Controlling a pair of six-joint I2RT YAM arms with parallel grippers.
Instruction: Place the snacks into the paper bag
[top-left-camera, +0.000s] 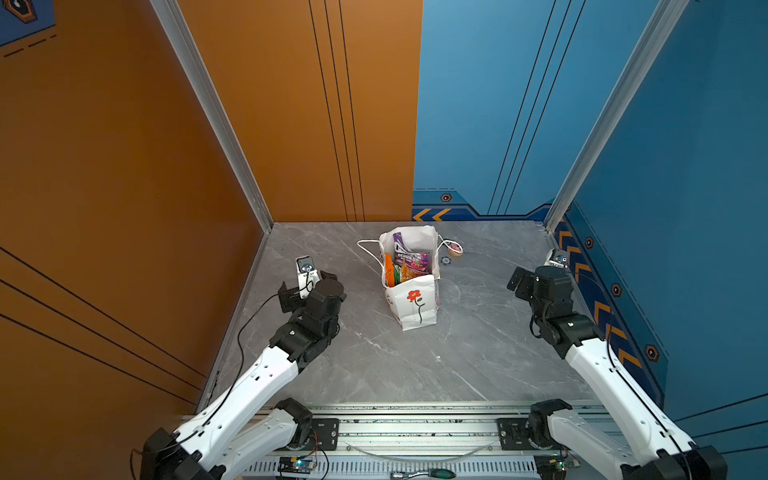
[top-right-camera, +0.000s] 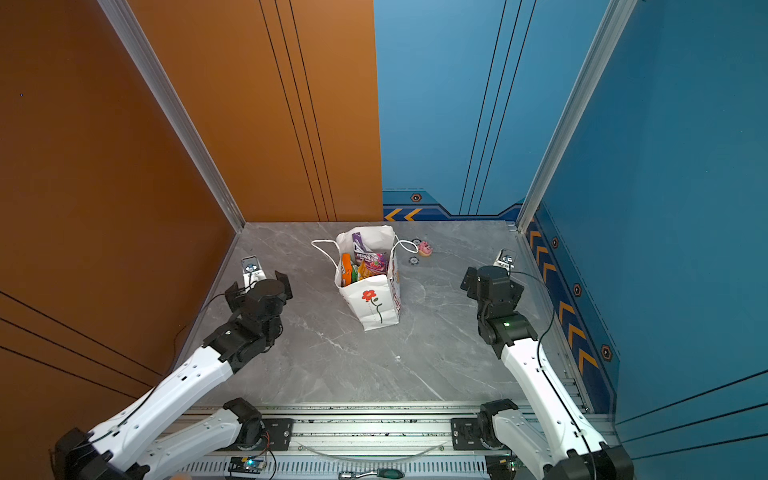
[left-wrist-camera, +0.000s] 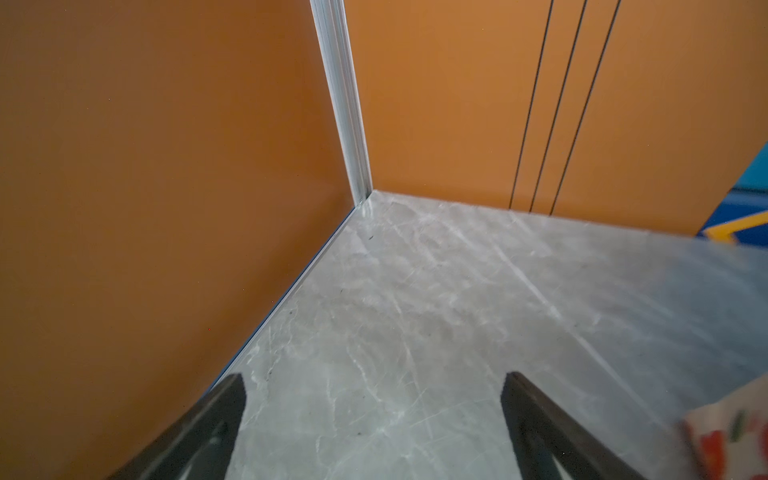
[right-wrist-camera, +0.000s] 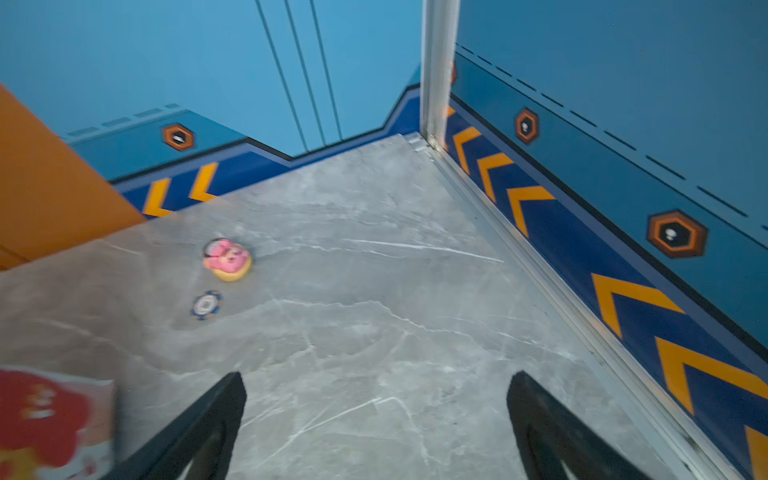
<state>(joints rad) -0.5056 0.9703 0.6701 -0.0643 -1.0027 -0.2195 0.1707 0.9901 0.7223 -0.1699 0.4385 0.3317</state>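
The snacks (top-left-camera: 409, 262) sit inside the paper bag (top-left-camera: 415, 307), which stands upright mid-table (top-left-camera: 415, 365). A pink toy (top-left-camera: 455, 248) and a disc (top-left-camera: 445, 260) lie at its two o'clock. The left claw (left-wrist-camera: 374, 378) at nine o'clock and the right claw (right-wrist-camera: 376, 376) at three are both spread wide and empty.

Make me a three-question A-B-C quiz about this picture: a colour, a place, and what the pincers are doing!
1. The printed flower on the tall white paper bag is: A red, B blue, C yellow.
2. The small pink toy figure sits: A inside the bag, B on the grey marble table, C in a pincer.
3. The left pincer and right pincer are: A open and empty, B shut on packets, C hidden.
Answers: A, its petals are red; B, it rests on marble behind the bag; A, wrist views show them spread wide, nothing between.
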